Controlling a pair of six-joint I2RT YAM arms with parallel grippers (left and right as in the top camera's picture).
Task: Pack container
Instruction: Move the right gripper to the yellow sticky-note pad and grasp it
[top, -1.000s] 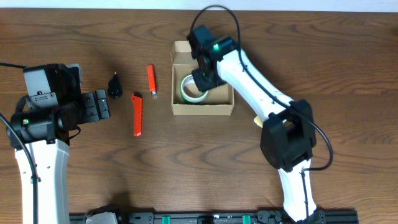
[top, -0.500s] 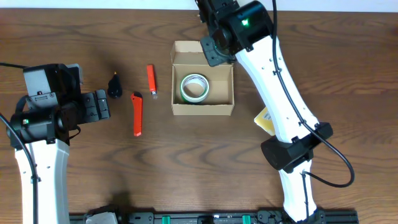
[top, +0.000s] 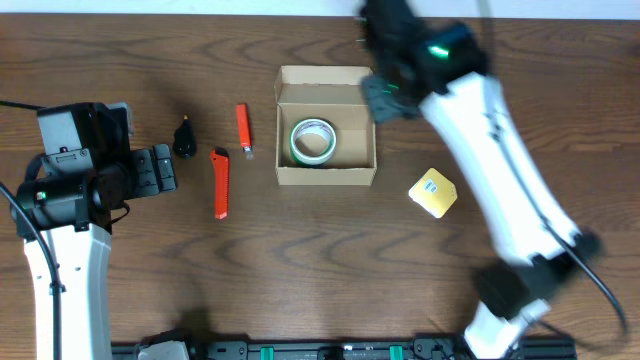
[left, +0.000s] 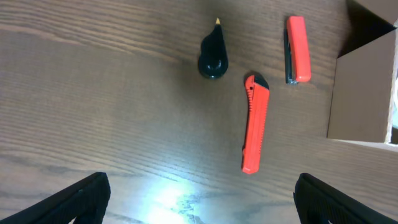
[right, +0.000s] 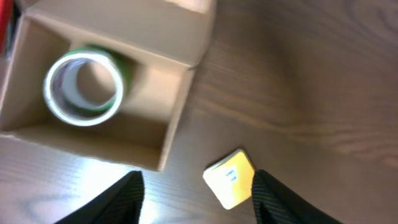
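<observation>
The container (top: 326, 172) is an open tan cardboard box at mid table with its flap lid folded back. A green-edged tape roll (top: 312, 140) lies flat inside it. In the right wrist view the box (right: 171, 134) and the tape roll (right: 84, 87) are at upper left. My right gripper (right: 199, 202) is open and empty, high above the table just right of the box, and it is blurred in the overhead view (top: 384, 92). My left gripper (top: 158, 168) is open and empty at the left, and the left wrist view (left: 199, 199) shows it over bare wood.
A long orange cutter (top: 221, 183) (left: 255, 124), a short orange stapler (top: 242, 127) (left: 297, 48) and a black cone-shaped item (top: 185, 138) (left: 213, 53) lie left of the box. A yellow pad (top: 433, 192) (right: 231, 177) lies right of the box.
My right gripper rose out of the box, leaving the tape roll inside, and swung right past the box's far right corner. The yellow pad is uncovered. The left arm has not moved.
</observation>
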